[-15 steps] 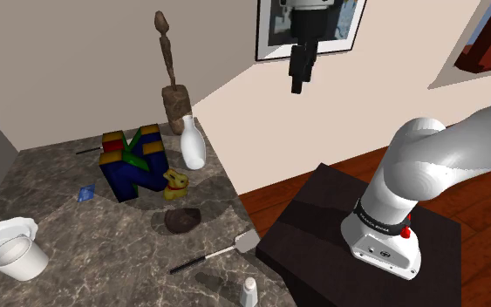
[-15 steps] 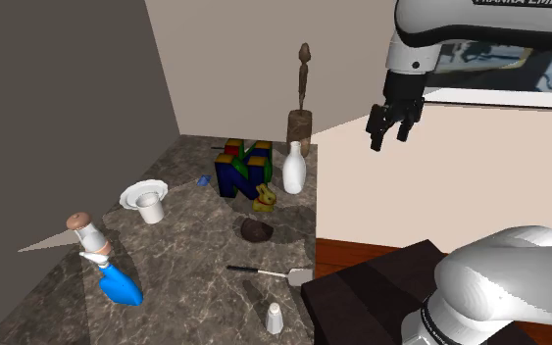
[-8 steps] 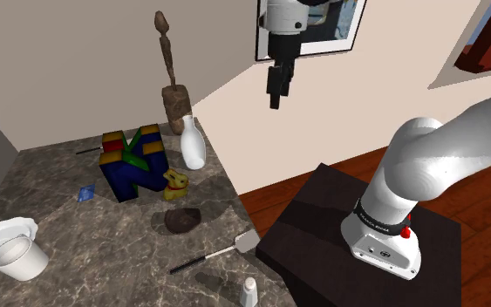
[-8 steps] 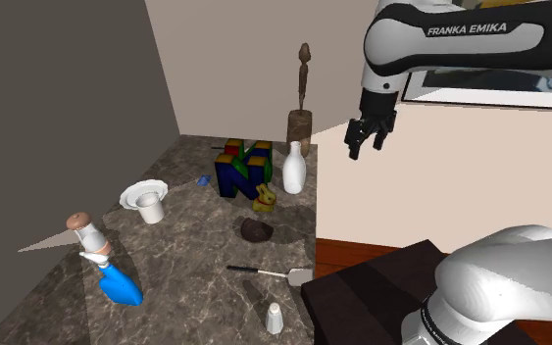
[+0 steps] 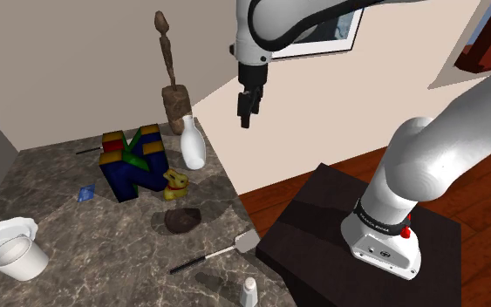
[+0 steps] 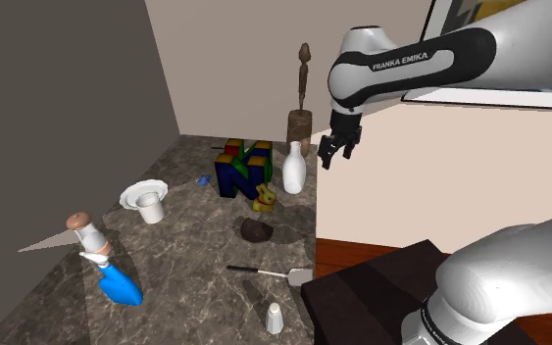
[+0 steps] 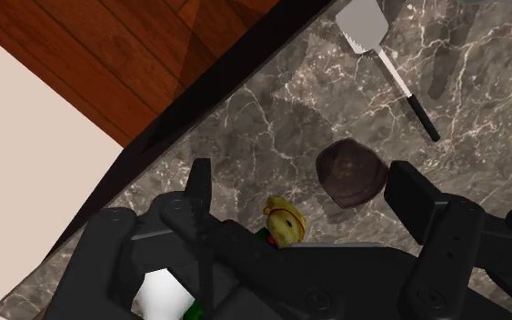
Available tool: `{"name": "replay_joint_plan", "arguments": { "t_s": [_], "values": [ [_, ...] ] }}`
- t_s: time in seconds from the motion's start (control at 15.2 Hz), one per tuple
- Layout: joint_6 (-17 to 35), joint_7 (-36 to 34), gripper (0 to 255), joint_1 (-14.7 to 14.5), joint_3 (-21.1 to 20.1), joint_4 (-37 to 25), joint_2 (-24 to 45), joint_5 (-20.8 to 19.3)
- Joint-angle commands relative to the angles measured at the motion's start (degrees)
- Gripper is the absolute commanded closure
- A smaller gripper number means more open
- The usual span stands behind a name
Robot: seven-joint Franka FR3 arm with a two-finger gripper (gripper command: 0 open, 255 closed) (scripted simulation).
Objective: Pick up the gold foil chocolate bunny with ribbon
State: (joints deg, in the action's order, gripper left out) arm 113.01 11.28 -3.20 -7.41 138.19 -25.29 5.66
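The small gold bunny [image 5: 176, 183] with a dark ribbon stands on the dark marble counter [image 5: 78, 235], right beside a blue multicoloured N-shaped block [image 5: 132, 163]. It shows again as the bunny [image 6: 264, 198] in the second exterior view. My gripper [image 5: 246, 109] hangs high in the air, above and to the shoulder view's right of the bunny and near the white vase [image 5: 192, 144]. In the wrist view the gripper [image 7: 304, 191] is open, its fingers well apart, with the bunny [image 7: 284, 221] far below, between them and untouched.
A dark brown lump [image 5: 183, 220] lies just in front of the bunny, and a spatula [image 5: 213, 255] lies nearer the counter edge. A tall brown figurine [image 5: 173, 87] stands behind the vase. A white cup on a plate [image 5: 12, 257], a shaker [image 5: 248, 292] and a blue bottle [image 6: 119, 282] stand further off.
The arm has swung toward the shoulder view's left and lowered, carrying the gripper from in front of the wall picture to above the counter's edge near the vase. Objects have not moved.
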Motion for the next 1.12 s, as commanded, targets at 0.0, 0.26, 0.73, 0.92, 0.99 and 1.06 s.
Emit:
{"name": "replay_joint_plan", "arguments": {
  "t_s": [0.0,0.26,0.73,0.92,0.99,1.06],
  "values": [
    [4.2,0.6,0,-0.3,-0.5,-0.1,3.5,0.0],
    [11.5,1.3,0,-0.9,-1.6,-2.3,11.5,-0.3],
    [21.8,1.5,0,-1.9,-3.4,-9.0,26.2,-2.4],
    [25.1,1.3,0,-2.5,-3.9,-13.0,32.6,-3.9],
    [26.1,1.2,0,-2.8,-4.0,-14.5,34.7,-4.5],
    [27.0,1.1,0,-3.1,-4.0,-16.1,36.8,-5.1]
  ]
}}
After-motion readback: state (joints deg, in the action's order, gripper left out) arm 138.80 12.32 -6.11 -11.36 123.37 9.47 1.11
